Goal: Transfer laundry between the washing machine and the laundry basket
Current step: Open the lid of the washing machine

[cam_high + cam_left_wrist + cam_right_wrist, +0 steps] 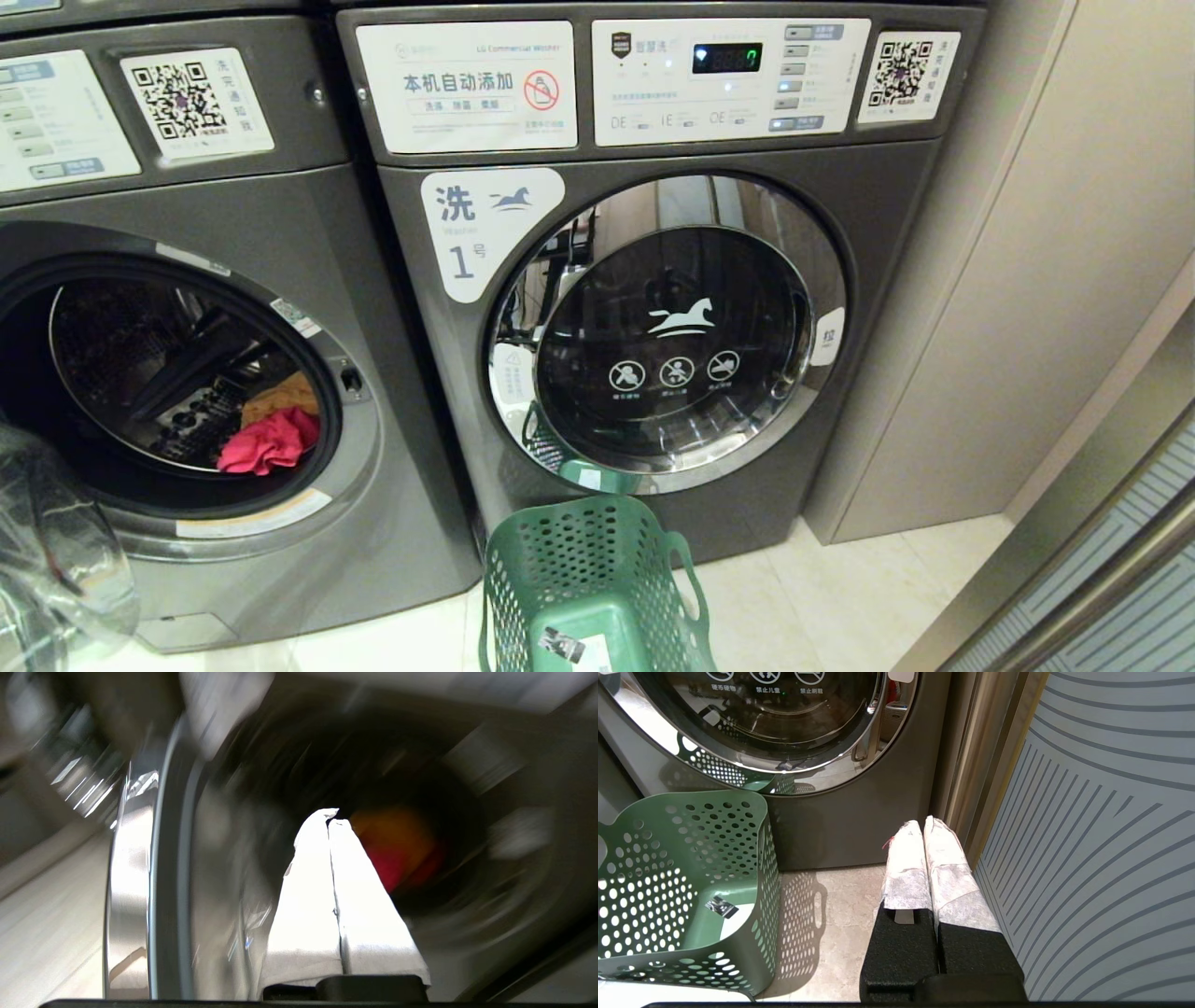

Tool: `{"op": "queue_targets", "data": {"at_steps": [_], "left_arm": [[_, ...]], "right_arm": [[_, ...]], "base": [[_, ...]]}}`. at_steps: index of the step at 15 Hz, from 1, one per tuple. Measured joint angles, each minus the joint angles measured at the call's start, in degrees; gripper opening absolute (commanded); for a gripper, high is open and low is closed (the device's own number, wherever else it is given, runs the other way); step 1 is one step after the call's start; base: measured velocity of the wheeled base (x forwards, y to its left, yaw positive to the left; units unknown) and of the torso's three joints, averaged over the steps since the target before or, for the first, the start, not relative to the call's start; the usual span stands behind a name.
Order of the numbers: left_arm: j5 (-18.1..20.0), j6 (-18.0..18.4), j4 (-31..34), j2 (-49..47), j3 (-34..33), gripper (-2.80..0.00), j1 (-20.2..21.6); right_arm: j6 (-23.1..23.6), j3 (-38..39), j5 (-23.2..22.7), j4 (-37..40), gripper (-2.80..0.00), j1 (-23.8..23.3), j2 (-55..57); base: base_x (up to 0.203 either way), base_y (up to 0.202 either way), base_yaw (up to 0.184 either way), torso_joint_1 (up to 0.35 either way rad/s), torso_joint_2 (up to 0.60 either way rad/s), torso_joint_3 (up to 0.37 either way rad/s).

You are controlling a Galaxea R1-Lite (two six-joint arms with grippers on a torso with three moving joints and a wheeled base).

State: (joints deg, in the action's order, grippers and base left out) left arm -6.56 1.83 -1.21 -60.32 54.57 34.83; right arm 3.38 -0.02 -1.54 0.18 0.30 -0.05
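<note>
The washing machine [280, 215] on the left stands with its door open. In its drum lie a pink garment [271, 443] and an orange one [280, 397]. My left gripper [331, 816] is shut and empty in front of the open drum, and the red and orange laundry [397, 844] shows blurred beyond its tips. The open door's chrome ring [126, 882] is beside it. The plastic-wrapped left arm [47, 560] shows at the lower left. The green laundry basket [579, 560] sits empty on the floor before the other machine. My right gripper [923, 823] hangs shut and empty, low, to the right of the basket [714, 826].
The like machine labelled 1 [672, 327] has its round door closed, directly behind the basket. A beige cabinet wall [1027, 280] stands to its right. A striped panel [1101, 835] runs close along the right gripper. Pale floor tiles [840, 905] lie between basket and gripper.
</note>
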Motion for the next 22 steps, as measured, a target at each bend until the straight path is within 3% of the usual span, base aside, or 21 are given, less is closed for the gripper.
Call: {"op": "queue_targets", "data": {"at_steps": [1,3,5,6,16,19,22], "left_arm": [[-7.85,0.60,7.39,-2.70,0.71,-2.80,-1.65],[-21.17,-4.21,19.14,-8.62,1.84,-2.80,-3.00],[-30.84,-7.43,22.20,-13.44,2.64,-2.80,-0.37],[-33.41,-7.92,22.13,-15.35,3.35,-2.80,2.04],[-33.48,-8.80,20.96,-35.68,26.90,-2.80,27.61],[-33.10,-8.66,19.59,-41.53,33.83,-2.80,32.34],[-30.04,-8.48,19.66,-39.17,32.79,-2.80,31.79]], "right_arm": [[0.01,0.02,0.00,0.00,-2.80,0.00,0.00],[0.01,0.02,0.00,0.00,-2.80,0.00,0.00],[0.01,0.02,0.02,0.00,-2.80,0.00,0.00],[0.01,0.02,0.00,0.00,-2.80,0.00,0.00],[0.01,0.00,0.03,0.00,-2.80,-0.08,0.00],[0.01,0.02,0.02,0.00,-2.80,0.00,0.00],[0.00,0.02,0.00,0.00,-2.80,0.00,0.00]], "base": [[0.000,0.000,0.000,0.000,0.00,0.000],[0.000,0.000,0.000,0.000,0.00,0.000],[0.000,0.000,0.000,0.000,0.00,0.000],[0.000,0.000,0.000,0.000,0.00,0.000],[0.000,0.000,0.000,0.000,0.00,0.000],[0.000,0.000,0.000,0.000,0.00,0.000],[0.000,0.000,0.000,0.000,0.00,0.000]]}}
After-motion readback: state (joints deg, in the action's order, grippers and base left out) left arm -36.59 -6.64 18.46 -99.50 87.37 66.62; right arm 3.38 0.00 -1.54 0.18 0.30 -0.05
